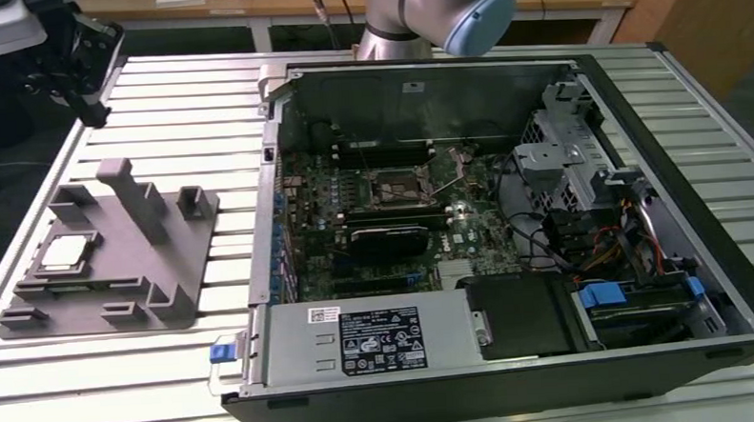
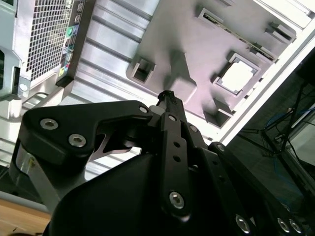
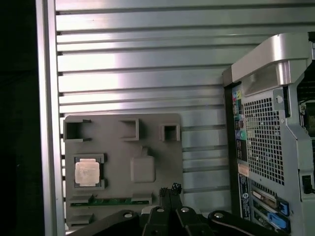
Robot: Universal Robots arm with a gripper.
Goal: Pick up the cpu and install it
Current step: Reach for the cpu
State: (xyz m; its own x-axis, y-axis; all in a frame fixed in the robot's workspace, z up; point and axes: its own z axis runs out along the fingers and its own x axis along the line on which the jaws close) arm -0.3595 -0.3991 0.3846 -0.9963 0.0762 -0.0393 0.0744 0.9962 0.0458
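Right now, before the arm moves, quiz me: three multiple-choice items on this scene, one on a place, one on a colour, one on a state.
1. Where is the cpu?
A. inside the case
B. in the holder on the table
C. on the floor

2. What colour is the holder?
A. grey
B. red
C. yellow

3. How is the case?
A. shut
B. upside down
C. open, motherboard showing

Answers:
1 B, it lies in a recess of the holder, beside the case.
2 A, the holder is grey all over.
3 C, the case's side is off and the motherboard lies bare.
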